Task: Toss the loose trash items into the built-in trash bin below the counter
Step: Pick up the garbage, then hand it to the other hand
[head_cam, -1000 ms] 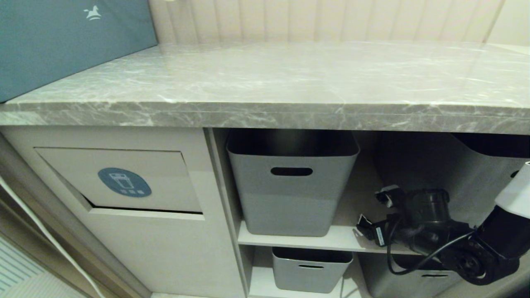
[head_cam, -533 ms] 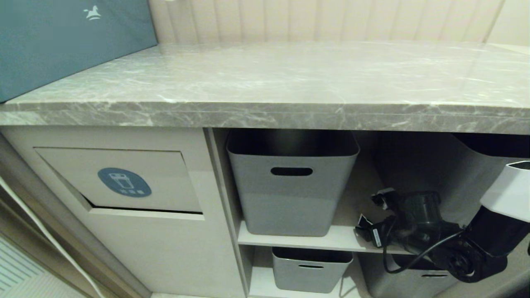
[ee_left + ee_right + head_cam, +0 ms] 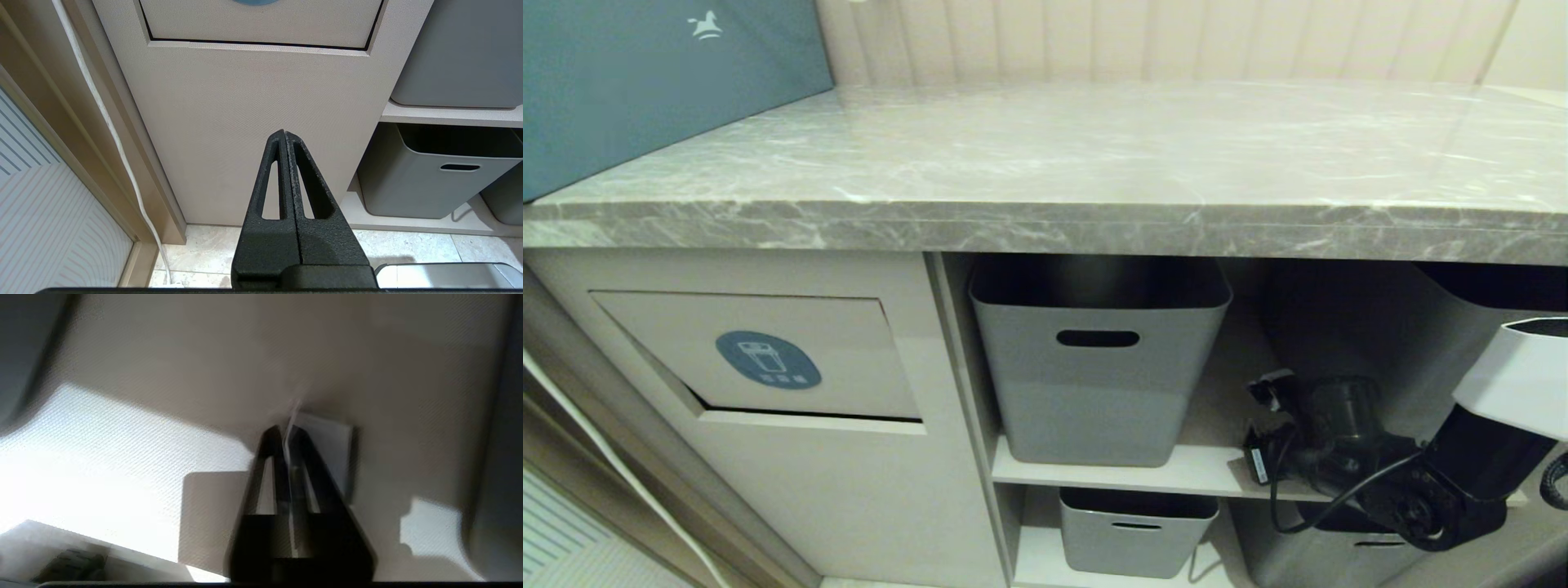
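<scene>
Bin flap well off to the left of right hand (still closing, something thin and white between its fingers); left hand nearer, shut.

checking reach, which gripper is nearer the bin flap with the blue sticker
Left. The left gripper hangs just below the flap; the right gripper is off beside the grey tubs.
</scene>
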